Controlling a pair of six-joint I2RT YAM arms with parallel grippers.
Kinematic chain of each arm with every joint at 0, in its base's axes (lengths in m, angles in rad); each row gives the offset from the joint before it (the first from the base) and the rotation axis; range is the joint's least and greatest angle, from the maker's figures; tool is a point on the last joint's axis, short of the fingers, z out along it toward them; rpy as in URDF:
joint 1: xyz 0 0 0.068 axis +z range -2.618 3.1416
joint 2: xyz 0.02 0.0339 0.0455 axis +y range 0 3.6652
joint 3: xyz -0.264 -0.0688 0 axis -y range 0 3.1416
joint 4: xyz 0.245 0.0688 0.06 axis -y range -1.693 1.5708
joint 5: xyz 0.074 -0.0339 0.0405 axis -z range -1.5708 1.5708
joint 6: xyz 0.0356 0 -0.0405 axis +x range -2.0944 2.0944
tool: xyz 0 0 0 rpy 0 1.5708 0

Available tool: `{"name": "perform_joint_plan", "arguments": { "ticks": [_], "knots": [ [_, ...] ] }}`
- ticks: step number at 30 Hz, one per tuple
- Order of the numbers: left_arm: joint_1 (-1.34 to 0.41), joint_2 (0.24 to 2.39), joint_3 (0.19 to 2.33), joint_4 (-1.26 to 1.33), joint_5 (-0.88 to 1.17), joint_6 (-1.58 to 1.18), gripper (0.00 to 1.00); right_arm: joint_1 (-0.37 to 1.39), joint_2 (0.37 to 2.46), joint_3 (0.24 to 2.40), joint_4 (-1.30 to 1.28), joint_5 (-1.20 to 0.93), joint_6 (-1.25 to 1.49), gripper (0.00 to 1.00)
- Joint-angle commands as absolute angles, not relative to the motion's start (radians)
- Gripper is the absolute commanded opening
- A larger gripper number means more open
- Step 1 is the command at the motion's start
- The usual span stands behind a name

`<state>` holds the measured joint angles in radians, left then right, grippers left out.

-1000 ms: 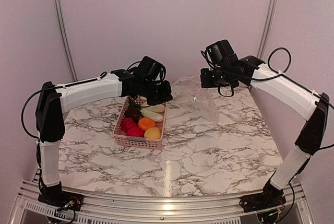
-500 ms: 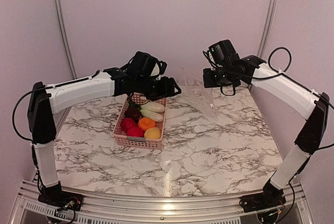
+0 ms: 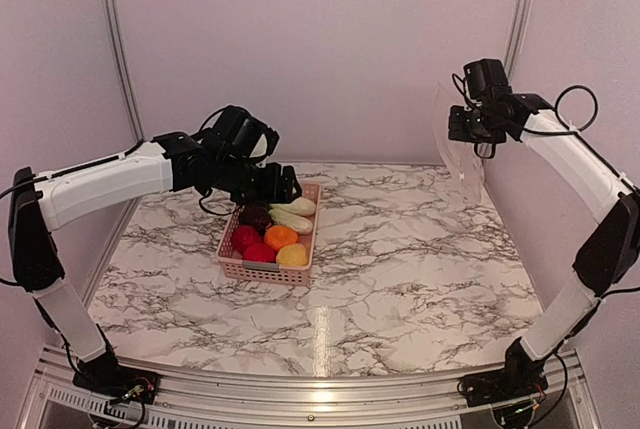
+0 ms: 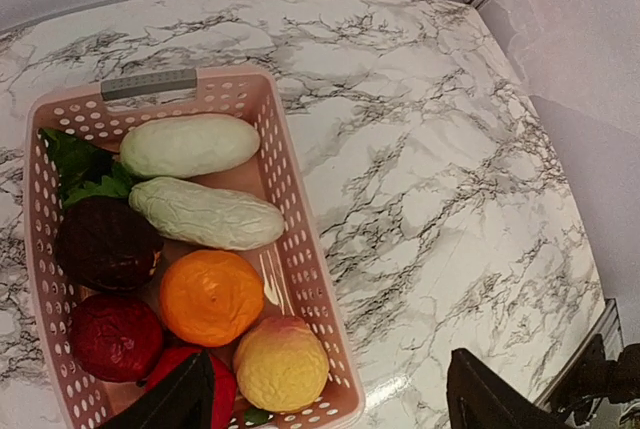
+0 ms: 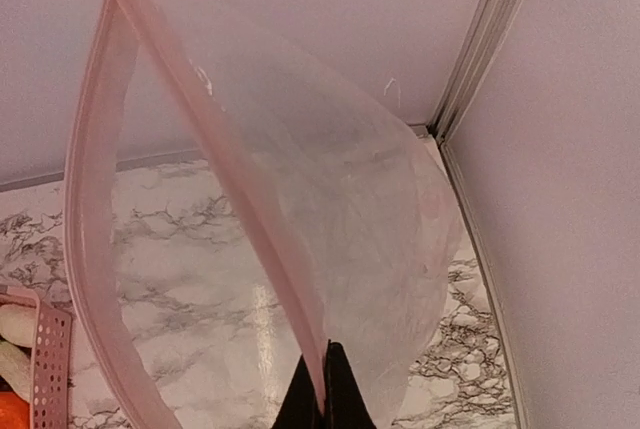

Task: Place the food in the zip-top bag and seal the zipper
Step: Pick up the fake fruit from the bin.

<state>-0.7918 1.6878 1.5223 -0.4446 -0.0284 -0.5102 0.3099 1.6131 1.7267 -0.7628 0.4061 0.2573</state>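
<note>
The food lies in a pink lattice basket [image 3: 262, 271]: two white oblong pieces [image 4: 190, 144], a dark purple one [image 4: 105, 244], an orange one [image 4: 210, 297], a yellow one [image 4: 280, 361], red ones [image 4: 115, 337] and leafy green [image 4: 75, 164]. My left gripper [image 3: 285, 189] hovers open above the basket's far end, holding nothing. My right gripper [image 5: 325, 389] is shut on the zip-top bag [image 5: 340, 219], which hangs in the air near the right wall [image 3: 462, 154]. The bag's mouth gapes, and its zipper [image 5: 200, 149] shows as a pinkish strip.
The basket [image 4: 300, 249] stands left of the table's middle, with a grey handle [image 4: 150, 82] at its far end. Marble tabletop [image 3: 420, 259] spreads to its right. Metal corner posts [image 3: 515, 19] and pale walls close in behind and to the right.
My left gripper has opened and drawn back to the left over the basket. The right gripper has carried the bag up and to the right, off the table.
</note>
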Motion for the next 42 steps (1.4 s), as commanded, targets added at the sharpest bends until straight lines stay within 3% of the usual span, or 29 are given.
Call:
{"name": "perform_joint_plan", "arguments": {
  "ticks": [1, 3, 5, 7, 15, 21, 23, 27, 33, 35, 37, 42],
  "knots": [
    [-0.768, 1.692, 1.478, -0.613, -0.080, -0.484, 0.82, 0.364, 1.609, 1.611, -0.725, 0.258, 0.294, 0.00],
    [-0.760, 1.700, 1.475, -0.643, -0.073, -0.492, 0.81, 0.400, 1.616, 1.509, -0.673, 0.174, 0.289, 0.00],
    [-0.744, 1.707, 1.480, -0.662, -0.013, -0.499, 0.97, 0.436, 1.626, 1.436, -0.655, 0.119, 0.279, 0.00],
    [-0.737, 1.702, 1.483, -0.667, 0.025, -0.503, 0.99, 0.468, 1.627, 1.392, -0.649, 0.072, 0.274, 0.00],
    [-0.740, 1.776, 1.606, -0.852, -0.088, -0.421, 0.99, 0.489, 1.611, 1.360, -0.610, -0.033, 0.273, 0.00],
    [-0.742, 1.716, 1.522, -0.810, -0.106, -0.460, 0.99, 0.489, 1.615, 1.352, -0.606, -0.074, 0.275, 0.00],
    [-0.752, 1.682, 1.505, -0.816, -0.211, -0.505, 0.99, 0.490, 1.611, 1.349, -0.601, -0.089, 0.281, 0.00],
    [-0.777, 1.769, 1.681, -1.113, -0.365, -0.539, 0.99, 0.491, 1.606, 1.355, -0.607, -0.095, 0.284, 0.00],
    [-0.805, 1.687, 1.493, -0.797, -0.314, -0.472, 0.97, 0.492, 1.610, 1.361, -0.609, -0.103, 0.273, 0.00],
    [-0.798, 1.723, 1.505, -0.806, -0.282, -0.501, 0.87, 0.492, 1.611, 1.372, -0.615, -0.101, 0.268, 0.00],
    [-0.798, 1.771, 1.543, -0.839, -0.249, -0.513, 0.84, 0.492, 1.610, 1.378, -0.617, -0.099, 0.262, 0.00],
    [-0.799, 1.846, 1.555, -0.836, -0.195, -0.535, 0.86, 0.492, 1.616, 1.375, -0.613, -0.099, 0.252, 0.00]
  ]
}}
